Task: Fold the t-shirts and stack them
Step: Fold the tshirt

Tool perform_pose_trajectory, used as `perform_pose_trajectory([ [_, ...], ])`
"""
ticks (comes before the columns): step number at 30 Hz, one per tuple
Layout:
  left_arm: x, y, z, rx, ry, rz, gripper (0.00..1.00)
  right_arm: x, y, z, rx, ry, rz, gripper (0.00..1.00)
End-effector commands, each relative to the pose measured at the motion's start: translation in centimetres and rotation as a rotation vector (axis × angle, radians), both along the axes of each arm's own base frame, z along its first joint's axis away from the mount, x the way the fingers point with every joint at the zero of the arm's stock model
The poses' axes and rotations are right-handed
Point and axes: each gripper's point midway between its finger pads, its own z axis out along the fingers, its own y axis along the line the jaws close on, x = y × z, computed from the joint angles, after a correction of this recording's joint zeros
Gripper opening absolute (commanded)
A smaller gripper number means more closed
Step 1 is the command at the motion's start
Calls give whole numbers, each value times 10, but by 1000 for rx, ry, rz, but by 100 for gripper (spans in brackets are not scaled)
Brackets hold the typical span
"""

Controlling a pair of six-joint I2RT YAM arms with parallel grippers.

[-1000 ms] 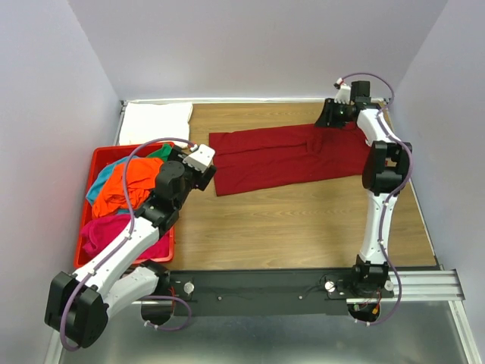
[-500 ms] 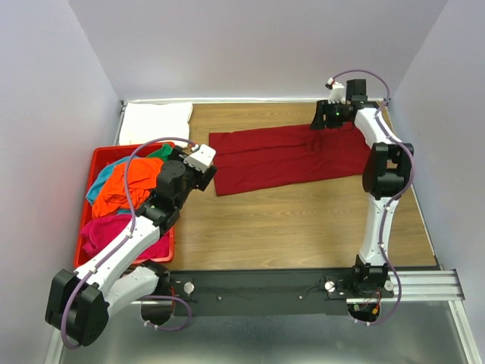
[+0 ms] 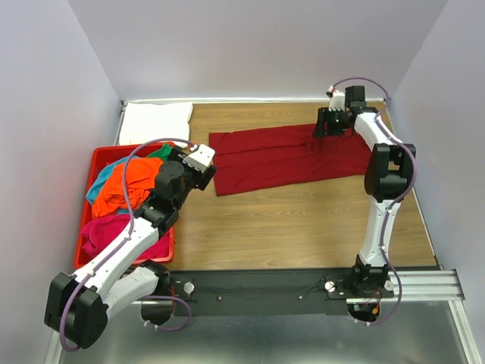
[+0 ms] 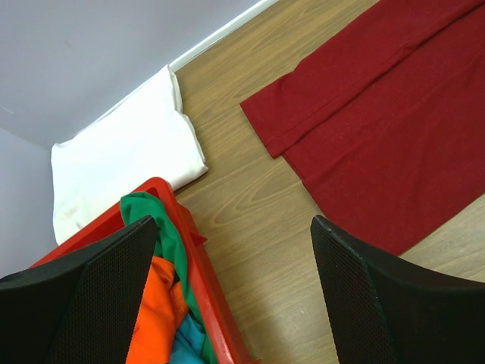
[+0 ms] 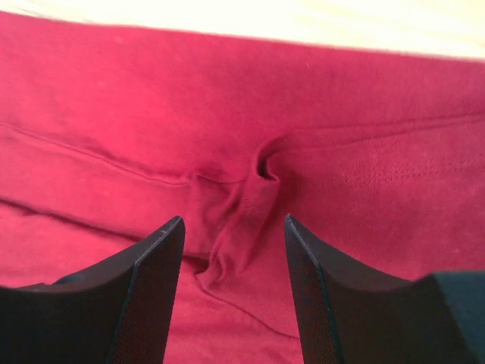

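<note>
While r. tool (image 5: 233, 220) gapes, red trousers (image 5: 114, 98) beneath

Brown wood-grain laminate desk (image 3: 303, 220) boxed in by plain pale lavender walls.

A flat back wall (image 3: 258, 45) and two side walls (image 3: 45, 114) rise straight from the desk's edges, matte and bare. A thin white strip (image 3: 250, 100) runs along the joint at the far edge. At the near edge a long black metal rail (image 3: 265, 288) crosses the desk, with a dull grey metal sheet (image 3: 303, 334) below it. The light is soft and even, and the wood grain runs left to right.
</note>
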Motion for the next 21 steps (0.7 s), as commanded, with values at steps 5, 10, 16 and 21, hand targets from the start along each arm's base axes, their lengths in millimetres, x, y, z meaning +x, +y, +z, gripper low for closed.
perform_pose_trajectory([
  [5,3,-8,13,-13,-35,-30,89,-14,37,-40,69,95,80,61],
  [10,3,-6,11,-6,-32,-25,89,-26,83,-39,130,91,228,60],
  [16,3,-6,12,-6,-34,-23,89,-34,96,-13,126,33,304,60],
  [21,4,-4,18,-15,-47,-10,89,-78,116,24,127,-77,561,63],
])
